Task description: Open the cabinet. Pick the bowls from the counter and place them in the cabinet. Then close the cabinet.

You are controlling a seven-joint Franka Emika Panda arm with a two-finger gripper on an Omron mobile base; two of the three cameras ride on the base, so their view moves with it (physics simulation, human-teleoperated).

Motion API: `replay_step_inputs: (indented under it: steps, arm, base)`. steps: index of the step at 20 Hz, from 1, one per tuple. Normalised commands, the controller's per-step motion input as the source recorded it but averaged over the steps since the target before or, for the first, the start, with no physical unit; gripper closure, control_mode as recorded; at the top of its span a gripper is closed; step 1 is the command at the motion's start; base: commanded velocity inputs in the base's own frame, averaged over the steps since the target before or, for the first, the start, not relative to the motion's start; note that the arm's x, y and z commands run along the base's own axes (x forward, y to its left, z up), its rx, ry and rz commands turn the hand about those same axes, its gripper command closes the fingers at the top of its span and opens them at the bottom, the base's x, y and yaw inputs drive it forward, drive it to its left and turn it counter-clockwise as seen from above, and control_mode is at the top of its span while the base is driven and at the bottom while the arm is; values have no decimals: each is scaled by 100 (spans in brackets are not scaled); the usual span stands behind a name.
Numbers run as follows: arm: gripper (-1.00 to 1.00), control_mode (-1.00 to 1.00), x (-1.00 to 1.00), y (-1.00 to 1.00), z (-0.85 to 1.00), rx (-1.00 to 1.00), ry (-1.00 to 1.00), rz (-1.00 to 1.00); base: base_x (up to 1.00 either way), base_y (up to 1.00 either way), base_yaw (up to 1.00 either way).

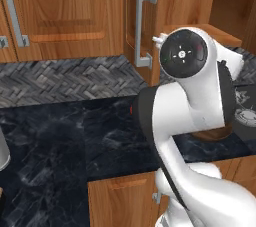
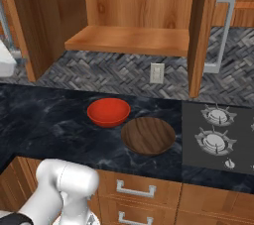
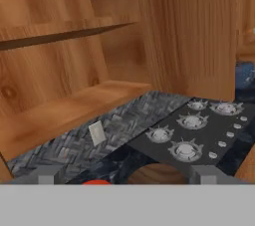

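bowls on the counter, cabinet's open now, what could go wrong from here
1. The red bowl and the brown wood-grain bowl sit almost touching, so reaching for one may nudge the other.
2. The brown bowl lies close beside the stove; a push could slide it onto the burners.
3. The open cabinet door stands out over the counter; a lifted bowl could clip it.

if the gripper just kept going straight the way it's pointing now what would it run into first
Probably the herringbone tile wall under the open cabinet, or the cabinet's bottom shelf edge just above it. The open gripper looks over the two bowls and past the stove; depth is hard to judge.
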Motion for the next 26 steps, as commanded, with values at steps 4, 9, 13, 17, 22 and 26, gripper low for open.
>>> replay_step_inputs:
  steps: [4, 9, 13, 17, 22, 26]
  arm:
    - [-100, -100, -6, -97, 0, 21, 0, 7]
    - [-100, -100, -7, -50, -7, 12, 1, 7]
    - [-100, -100, 8, -3, 0, 15, 6, 13]
    - [-100, -100, 8, 0, 0, 28, 2, 31]
    - [-100, -100, 12, 7, -7, 27, 0, 34]
    - [-100, -100, 36, 29, -26, 9, -3, 26]
  base:
    - [0, 0, 0]
    - [0, 0, 0]
    - [0, 0, 0]
    - [0, 0, 0]
    - [0, 0, 0]
    - [0, 0, 0]
